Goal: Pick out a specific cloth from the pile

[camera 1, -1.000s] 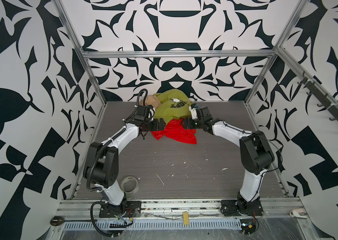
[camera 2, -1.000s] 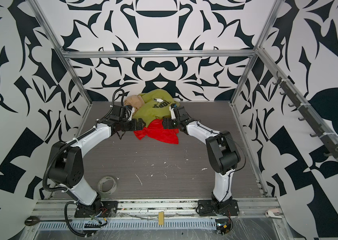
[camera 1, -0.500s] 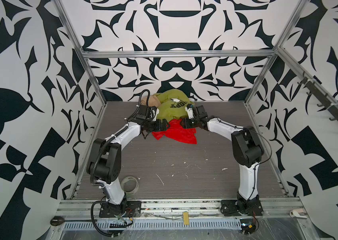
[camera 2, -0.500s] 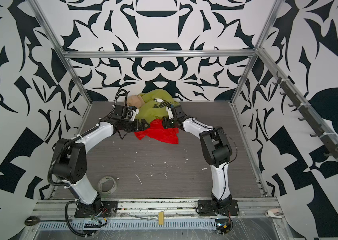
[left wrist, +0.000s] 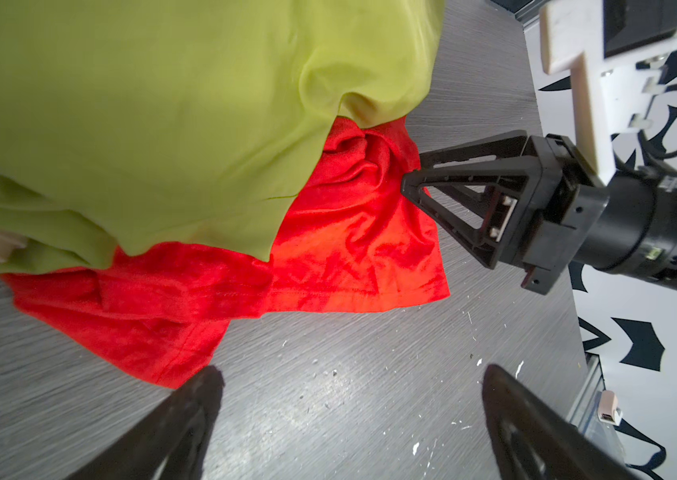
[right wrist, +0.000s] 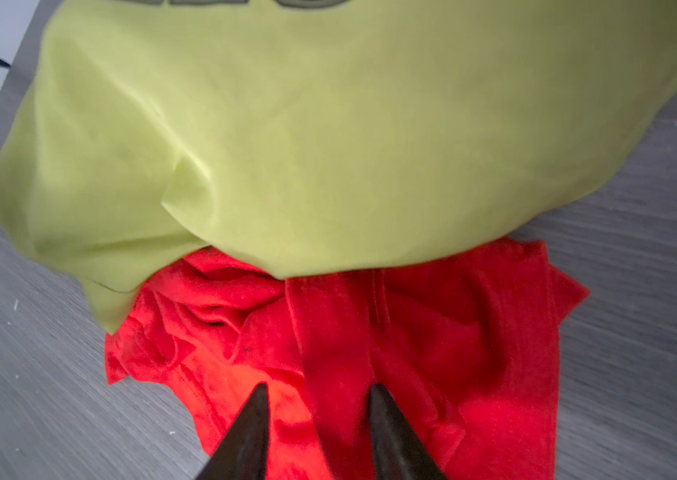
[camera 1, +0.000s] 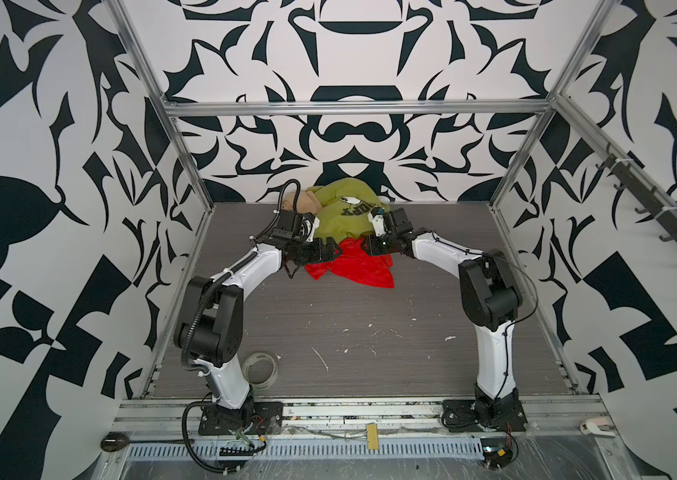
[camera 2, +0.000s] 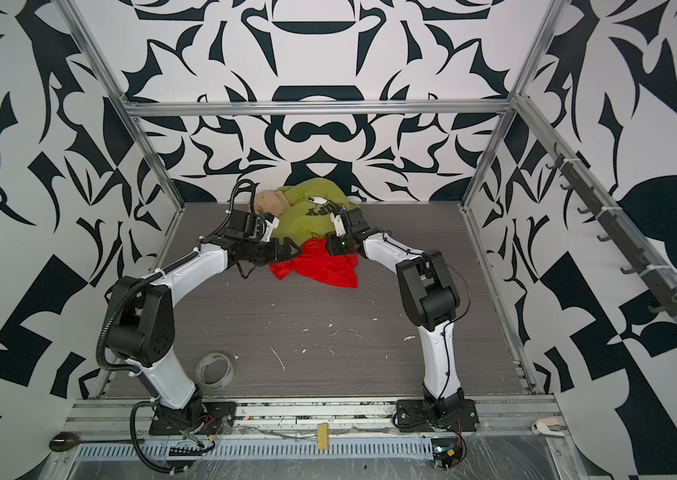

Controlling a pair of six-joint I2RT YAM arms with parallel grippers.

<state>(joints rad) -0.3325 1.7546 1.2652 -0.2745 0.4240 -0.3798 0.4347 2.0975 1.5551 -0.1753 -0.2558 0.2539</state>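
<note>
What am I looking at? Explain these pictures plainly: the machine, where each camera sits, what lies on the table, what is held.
Two robot arms stand at the table's near edge, each ending in a two-fingered gripper. The two wide pictures come from twin cameras overhead and show nearly the same scene. The two close-ups come from cameras on the arms' wrists. At the table's far side lies a pile: a green shirt with dark lettering, a beige cloth, and a red cloth sticking out from under the shirt. The left gripper is wide open, holding nothing. The right gripper has its fingers at a fold of the red cloth, partly closed; whether it grips cannot be told.
</note>
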